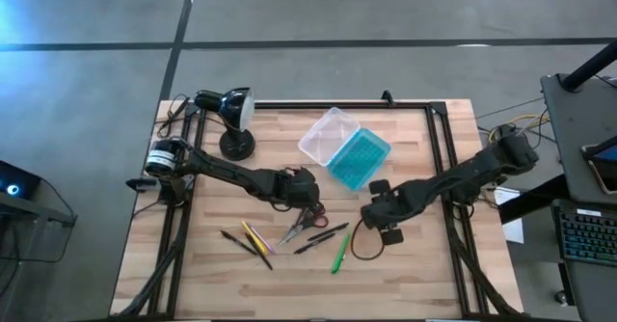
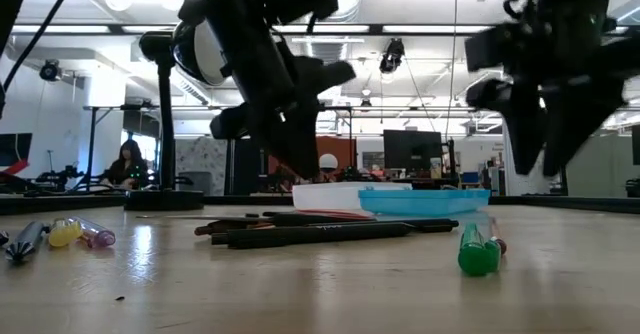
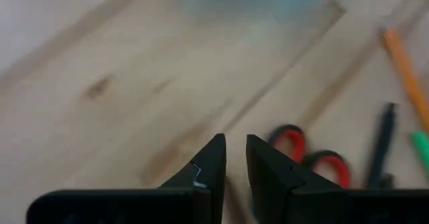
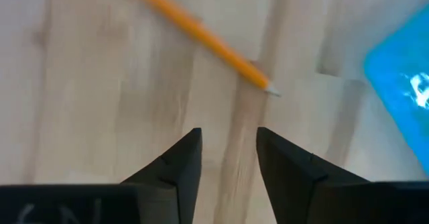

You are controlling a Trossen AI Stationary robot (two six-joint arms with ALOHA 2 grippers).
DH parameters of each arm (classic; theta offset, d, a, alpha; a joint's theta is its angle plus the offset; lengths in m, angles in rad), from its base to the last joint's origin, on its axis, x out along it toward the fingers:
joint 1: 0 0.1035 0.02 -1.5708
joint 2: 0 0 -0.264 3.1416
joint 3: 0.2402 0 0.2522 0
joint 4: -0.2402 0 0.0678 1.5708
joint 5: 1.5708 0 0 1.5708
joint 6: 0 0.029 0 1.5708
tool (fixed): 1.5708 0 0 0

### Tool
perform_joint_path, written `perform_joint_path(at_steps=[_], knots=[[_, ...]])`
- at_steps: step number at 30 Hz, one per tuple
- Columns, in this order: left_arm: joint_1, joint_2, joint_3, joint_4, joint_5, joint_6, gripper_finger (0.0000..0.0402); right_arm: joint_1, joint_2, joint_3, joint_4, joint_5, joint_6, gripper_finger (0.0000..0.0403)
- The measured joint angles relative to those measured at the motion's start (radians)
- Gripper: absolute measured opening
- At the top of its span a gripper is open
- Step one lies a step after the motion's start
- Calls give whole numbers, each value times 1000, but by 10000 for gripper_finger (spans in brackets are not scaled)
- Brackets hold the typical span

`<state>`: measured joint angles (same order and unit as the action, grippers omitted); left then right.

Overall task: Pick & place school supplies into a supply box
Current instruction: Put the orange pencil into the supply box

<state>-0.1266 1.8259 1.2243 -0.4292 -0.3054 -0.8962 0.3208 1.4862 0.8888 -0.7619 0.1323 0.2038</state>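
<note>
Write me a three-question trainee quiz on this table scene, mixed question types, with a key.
1. True or false: the supply box lies open.
2. Which item lies closest to the left claw? A) green marker B) red-handled scissors C) black desk lamp
3. Fill in: the right claw holds ____.

Key: 1 true; 2 B; 3 nothing. In its wrist view the fingers are spread over bare wood, near an orange pencil.
</note>
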Motion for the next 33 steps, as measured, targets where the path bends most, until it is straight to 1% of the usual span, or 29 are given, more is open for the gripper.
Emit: perform_joint_path(at_steps=[2, 6, 9, 11, 13, 17, 22, 27, 31, 33], knots=[[-16, 0, 7, -3, 2, -20, 44, -2, -59, -25, 8, 2, 29, 117], [-50, 0, 36, -9, 5, -70, 44, 21, -149, -79, 11, -2, 10, 103], [-74, 0, 59, -16, 0, -107, 44, 56, -171, -101, 13, -1, -48, 95], [-89, 0, 71, -15, -10, -145, 44, 79, -159, -103, 27, -2, -90, 91], [-106, 0, 78, -33, -34, -194, 44, 96, -136, -103, 59, -17, -122, 86], [-151, 0, 82, -94, -97, -346, 44, 101, -68, -103, 160, -126, -144, 74], [-240, 0, 82, -146, -145, -506, 44, 102, 32, -77, 220, -203, -160, 55], [-303, 0, 82, -211, -162, -624, 44, 102, 153, 9, 256, -244, -164, 36], [-344, -18, 81, -324, -171, -707, 44, 105, 260, 114, 263, -319, -159, 26], [-380, -35, 81, -398, -194, -770, 44, 112, 307, 164, 262, -338, -160, 23]])
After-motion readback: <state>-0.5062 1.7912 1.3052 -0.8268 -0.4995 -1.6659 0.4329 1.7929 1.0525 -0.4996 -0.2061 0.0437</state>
